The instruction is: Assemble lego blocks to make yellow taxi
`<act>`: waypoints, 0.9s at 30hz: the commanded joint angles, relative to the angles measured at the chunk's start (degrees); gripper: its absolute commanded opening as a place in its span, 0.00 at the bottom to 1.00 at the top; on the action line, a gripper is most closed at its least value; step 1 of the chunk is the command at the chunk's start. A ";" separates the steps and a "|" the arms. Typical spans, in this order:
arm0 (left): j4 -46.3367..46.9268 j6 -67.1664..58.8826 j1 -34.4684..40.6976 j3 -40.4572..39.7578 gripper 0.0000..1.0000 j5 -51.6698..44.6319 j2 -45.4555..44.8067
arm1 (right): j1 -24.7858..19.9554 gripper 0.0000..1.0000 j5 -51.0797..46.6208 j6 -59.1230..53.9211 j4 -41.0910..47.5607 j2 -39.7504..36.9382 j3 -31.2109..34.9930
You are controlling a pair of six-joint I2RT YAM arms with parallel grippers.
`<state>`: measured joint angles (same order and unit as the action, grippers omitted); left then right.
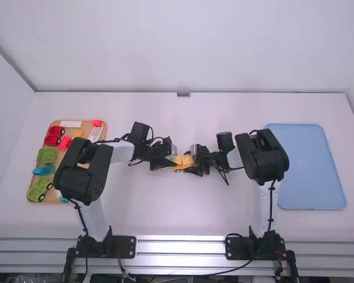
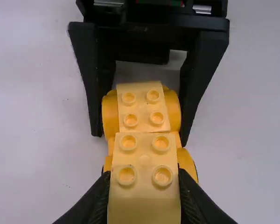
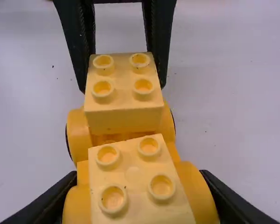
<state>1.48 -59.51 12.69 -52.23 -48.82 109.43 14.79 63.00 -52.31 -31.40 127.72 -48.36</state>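
Observation:
At the middle of the table, in the high view, my left gripper and my right gripper meet at a small yellow car. In the left wrist view, my left gripper is shut on a pale yellow two-by-two brick over one end of the car. My right gripper is open around the fenders at the car's other end in the right wrist view. Between its fingers lies a second pale brick, lower and slightly turned relative to the first brick.
A wooden tray with red, green, blue, yellow and white blocks and toy vehicles lies at the left, partly behind the left arm. A blue tray lies to the right of the right arm.

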 commanded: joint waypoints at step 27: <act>-1.18 4.63 0.50 0.00 0.02 -1.51 0.39 | -0.50 0.59 -1.88 -31.54 40.72 0.87 -14.62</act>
<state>0.27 -55.27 12.93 -52.23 -48.82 109.43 14.50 62.06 -82.52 9.34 127.72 -64.18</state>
